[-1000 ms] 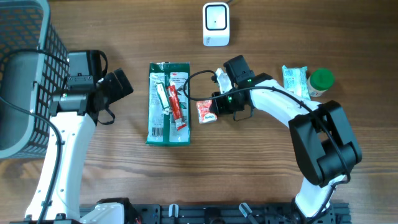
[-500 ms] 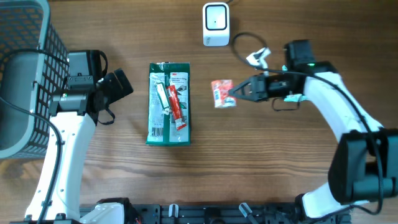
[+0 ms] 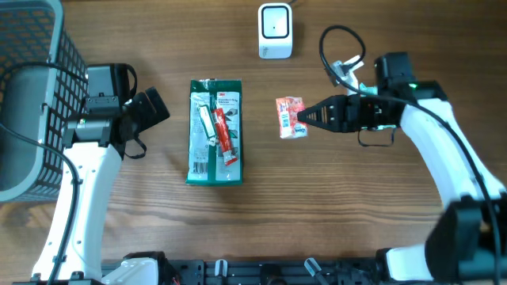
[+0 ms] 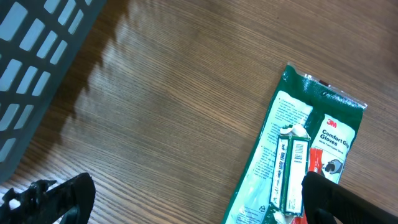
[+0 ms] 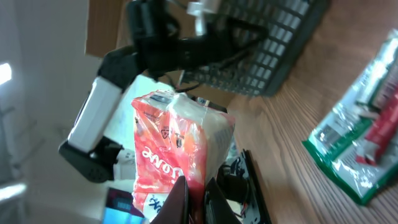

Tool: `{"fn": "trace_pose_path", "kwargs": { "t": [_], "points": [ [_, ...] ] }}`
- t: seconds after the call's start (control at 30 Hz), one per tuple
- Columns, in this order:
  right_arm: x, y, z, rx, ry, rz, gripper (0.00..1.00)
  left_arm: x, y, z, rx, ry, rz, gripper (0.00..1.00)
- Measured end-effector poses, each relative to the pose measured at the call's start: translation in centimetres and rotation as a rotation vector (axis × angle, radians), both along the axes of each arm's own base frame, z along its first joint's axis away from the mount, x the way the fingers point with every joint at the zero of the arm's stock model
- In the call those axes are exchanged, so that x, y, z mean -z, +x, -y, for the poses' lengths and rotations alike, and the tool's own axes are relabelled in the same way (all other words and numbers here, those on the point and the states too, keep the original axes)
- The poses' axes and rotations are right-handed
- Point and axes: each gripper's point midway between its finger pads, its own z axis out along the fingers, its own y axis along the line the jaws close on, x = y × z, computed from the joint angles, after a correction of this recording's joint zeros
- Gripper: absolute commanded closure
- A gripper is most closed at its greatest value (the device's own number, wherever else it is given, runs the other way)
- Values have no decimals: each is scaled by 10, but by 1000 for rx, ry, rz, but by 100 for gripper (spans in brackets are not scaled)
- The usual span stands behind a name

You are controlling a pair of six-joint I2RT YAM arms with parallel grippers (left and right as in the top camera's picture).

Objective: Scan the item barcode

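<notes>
From overhead, the right gripper [image 3: 307, 118] is seen closed, its jaws pinched on one edge of the red snack packet [image 3: 290, 117], which is thus held straight out ahead of the fingertips. The white scanner [image 3: 275, 30] is stood on the table [image 3: 317, 206] beyond the packet and off to one side of the gripper's line, well apart from it. The green glove pack [image 3: 215, 131] lies flat further ahead of the tips. The left gripper [image 3: 150, 111] is found on the far side of that pack, just beside it without touching, with the grey basket [image 3: 32, 95] behind it.

In the left wrist view, the left gripper's jaws are spread as wide as they go and nothing is held between them (bare wood and part of the glove pack show in the gap). The glove pack lies ahead of the one finger [image 4: 348, 199], the basket's wall ahead of the other.

In the right wrist view, the packet is clamped by its lower edge between the closed fingertips and stands upright directly before them, clear of the table. The left arm [image 5: 99, 112] and the basket are seen beyond it; the glove pack is off to the side.
</notes>
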Motion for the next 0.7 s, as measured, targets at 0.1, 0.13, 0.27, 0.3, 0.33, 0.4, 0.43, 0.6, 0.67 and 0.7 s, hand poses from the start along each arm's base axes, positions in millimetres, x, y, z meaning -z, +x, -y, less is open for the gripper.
{"fn": "trace_pose_path", "kwargs": {
  "t": [0.1,0.13,0.27,0.3,0.33,0.4,0.43,0.6,0.67,0.7],
  "points": [
    [-26,-13,1,0,8,101,96,0,0,0,0,0,0,0],
    [-35,-17,1,0,10,137,96,0,0,0,0,0,0,0],
    [-59,-27,2,1,16,202,96,0,0,0,0,0,0,0],
    [-62,-27,2,2,16,210,96,0,0,0,0,0,0,0],
    [-65,-27,2,2,17,217,96,0,0,0,0,0,0,0],
    [-69,-27,2,2,17,221,96,0,0,0,0,0,0,0],
    [-70,-27,2,2,17,216,96,0,0,0,0,0,0,0],
    [-71,-26,2,4,13,183,96,0,0,0,0,0,0,0],
    [-62,-19,2,42,-41,180,96,0,0,0,0,0,0,0],
    [-55,-13,2,70,-83,179,96,0,0,0,0,0,0,0]
  ]
}}
